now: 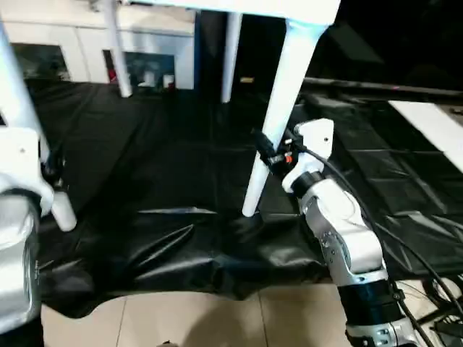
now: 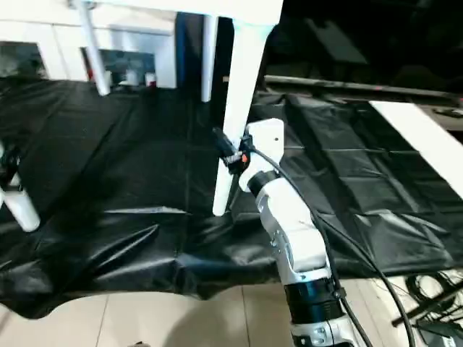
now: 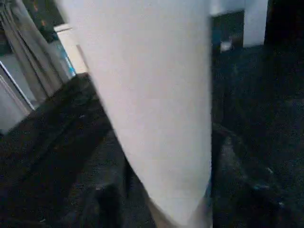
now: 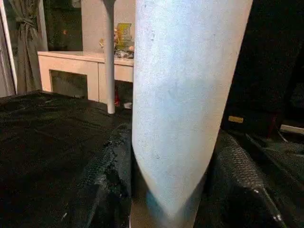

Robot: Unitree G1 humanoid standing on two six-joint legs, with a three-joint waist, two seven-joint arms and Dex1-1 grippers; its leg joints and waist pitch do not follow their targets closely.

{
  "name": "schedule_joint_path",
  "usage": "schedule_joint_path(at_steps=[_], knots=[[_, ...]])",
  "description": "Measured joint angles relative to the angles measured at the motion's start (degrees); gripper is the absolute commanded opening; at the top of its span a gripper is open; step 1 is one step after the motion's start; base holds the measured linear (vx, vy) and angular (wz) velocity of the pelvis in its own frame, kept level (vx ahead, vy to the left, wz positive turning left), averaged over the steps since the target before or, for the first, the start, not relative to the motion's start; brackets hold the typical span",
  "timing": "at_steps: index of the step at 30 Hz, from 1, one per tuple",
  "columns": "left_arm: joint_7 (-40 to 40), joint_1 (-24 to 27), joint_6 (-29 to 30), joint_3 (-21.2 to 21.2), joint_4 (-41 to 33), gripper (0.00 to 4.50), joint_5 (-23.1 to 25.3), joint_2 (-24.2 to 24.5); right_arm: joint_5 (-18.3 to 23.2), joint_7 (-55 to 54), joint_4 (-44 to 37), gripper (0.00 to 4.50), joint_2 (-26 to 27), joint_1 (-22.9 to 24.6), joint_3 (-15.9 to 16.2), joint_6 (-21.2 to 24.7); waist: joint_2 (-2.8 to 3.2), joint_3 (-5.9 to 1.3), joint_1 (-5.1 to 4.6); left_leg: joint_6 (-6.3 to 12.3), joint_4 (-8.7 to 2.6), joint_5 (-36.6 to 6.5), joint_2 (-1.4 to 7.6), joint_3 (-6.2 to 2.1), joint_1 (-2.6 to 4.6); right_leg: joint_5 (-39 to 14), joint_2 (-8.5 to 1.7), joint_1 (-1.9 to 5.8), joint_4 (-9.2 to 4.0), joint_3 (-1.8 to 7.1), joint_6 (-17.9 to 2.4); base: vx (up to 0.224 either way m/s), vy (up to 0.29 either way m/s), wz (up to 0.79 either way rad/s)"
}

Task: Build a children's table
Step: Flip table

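children's table (image 1: 239, 9) is standing upright on its four legs over the black sheet (image 1: 166, 181), top mostly cropped at the upper edge of the head views, so the assembly is looking essentially complete, judging by all legs being seated in the corners

right gripper (image 1: 266, 148) is clamping the near right leg (image 1: 278, 108) about midway down, its black fingers (image 4: 237, 171) sitting on either side of the white shaft in the right wrist view, pinching it. Probably holding there because a mid-leg grip is giving leverage to steady or shift the whole table without touching the top

left gripper (image 1: 52, 170) is doing the same on the near left leg (image 1: 22, 116) at the left edge; left wrist view is showing that leg (image 3: 156, 104) running down between its dark fingers (image 3: 111, 199), so reading it as closed around the leg too, though the contact itself is blurry

two-handed hold on the two nearest legs is making sense: it is keeping the light plastic table level and stopping it from tipping or twisting while being set down or repositioned. Near right leg is looking tilted in the head views, foot resting on or just above the sheet, cannot tell which

far legs (image 1: 116, 50) are standing toward the white cabinet (image 1: 72, 50) behind. Tiled floor (image 1: 217, 318) is showing at the near edge of the sheet

risk as a judgement: uneven pull between the two arms could be levering a leg out of its socket
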Motion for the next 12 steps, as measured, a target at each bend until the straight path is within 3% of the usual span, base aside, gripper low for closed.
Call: schedule_joint_path(at_steps=[7, 12], knots=[[-1.5, 4.3, -0.6, -0.1, 0.5, 2.98, -1.2, -0.2, -2.8, -0.7, 1.7, 2.91, -0.9, 3.9, 2.4, 4.2, 0.28, 0.45, -0.92, -0.01, -0.52, 0.0, -0.13, -0.36, -0.68, 0.0, 0.21, -0.77, -0.59, -0.02, 0.0, 0.0, 0.0, 0.0], [-2.7, 12.9, -1.6, 2.5, -5.5, 3.32, -4.4, -3.4, -2.4, -2.2, -5.6, 3.34, -1.3, 8.5, 1.3, 5.5, 0.48, 0.58, -1.07, -0.01, -0.51, 0.0, -0.11, -0.3, -0.72, 0.2, 0.24, -0.84, -0.55, 0.05, -0.1, 0.0, 0.0, 0.0]])
